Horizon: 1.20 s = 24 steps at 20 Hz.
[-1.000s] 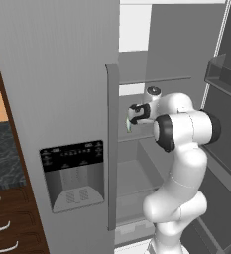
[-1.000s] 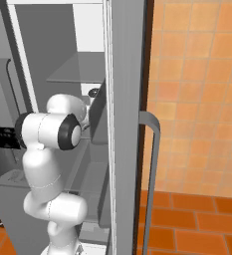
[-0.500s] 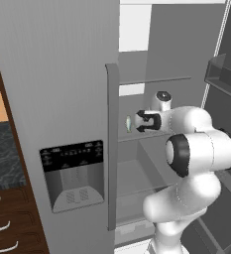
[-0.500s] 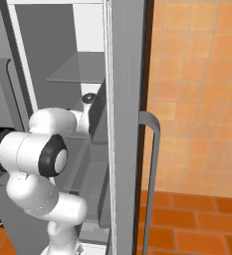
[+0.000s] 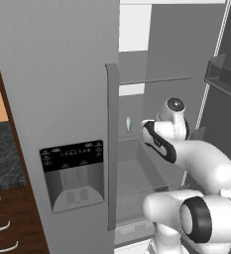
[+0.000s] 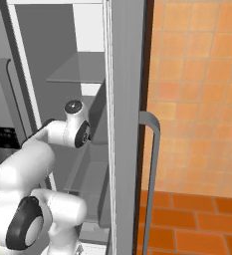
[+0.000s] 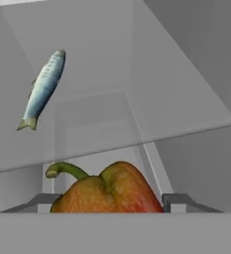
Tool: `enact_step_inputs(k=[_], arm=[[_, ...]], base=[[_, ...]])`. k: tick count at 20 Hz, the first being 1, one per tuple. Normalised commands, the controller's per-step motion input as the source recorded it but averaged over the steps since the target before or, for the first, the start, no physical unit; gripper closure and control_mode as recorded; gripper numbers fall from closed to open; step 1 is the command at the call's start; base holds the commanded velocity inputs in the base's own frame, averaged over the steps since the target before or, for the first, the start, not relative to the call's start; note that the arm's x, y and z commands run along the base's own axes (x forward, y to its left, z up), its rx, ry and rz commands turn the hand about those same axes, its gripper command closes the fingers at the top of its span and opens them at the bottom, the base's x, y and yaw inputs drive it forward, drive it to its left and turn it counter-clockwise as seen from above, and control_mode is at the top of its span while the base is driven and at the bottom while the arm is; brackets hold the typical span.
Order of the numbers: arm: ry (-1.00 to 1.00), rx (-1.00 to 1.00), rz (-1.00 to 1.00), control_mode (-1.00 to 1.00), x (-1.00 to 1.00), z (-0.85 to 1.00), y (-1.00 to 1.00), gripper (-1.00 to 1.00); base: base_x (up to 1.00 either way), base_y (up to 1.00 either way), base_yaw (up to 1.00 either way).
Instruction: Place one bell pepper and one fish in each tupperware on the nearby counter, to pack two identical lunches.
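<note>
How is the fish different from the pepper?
The fish is slim and silvery blue; the pepper is round, orange-red, with a green stem. The fish sits farther off on the glass shelf; the pepper is close, gripped between the gripper's fingers. The fish is in the fridge; the pepper is being carried out.

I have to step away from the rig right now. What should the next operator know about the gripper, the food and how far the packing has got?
Gripper: backing out of the open fridge, fingers on either side of a bell pepper; it is gripped.
Fish: lies on the fridge shelf beyond the pepper, untouched.
Done: the arm has picked up the pepper and is drawing it out of the fridge.
Left: carry the pepper to a container on the counter, then fetch the fish, and repeat for the second lunch.
</note>
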Motion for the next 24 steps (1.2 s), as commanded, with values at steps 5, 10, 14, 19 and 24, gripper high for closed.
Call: enact_step_inputs(k=[5, 10, 14, 19, 24], arm=[[0.13, 0.00, 0.00, -1.00, -0.74, 0.32, 0.22, 1.00], [0.14, 0.00, 0.04, -1.00, -0.52, 0.45, 0.05, 1.00], [-0.06, 0.00, 0.00, -1.00, -0.92, 0.14, 0.30, 1.00], [-0.18, 0.00, 0.00, -1.00, -0.98, 0.33, 0.04, 1.00], [-0.21, 0.00, 0.07, -1.00, -0.73, 0.01, 0.07, 1.00]], base=[[0.00, 0.00, 0.00], [0.00, 0.00, 0.00], [0.00, 0.00, 0.00], [0.00, 0.00, 0.00], [0.00, 0.00, 0.00]])
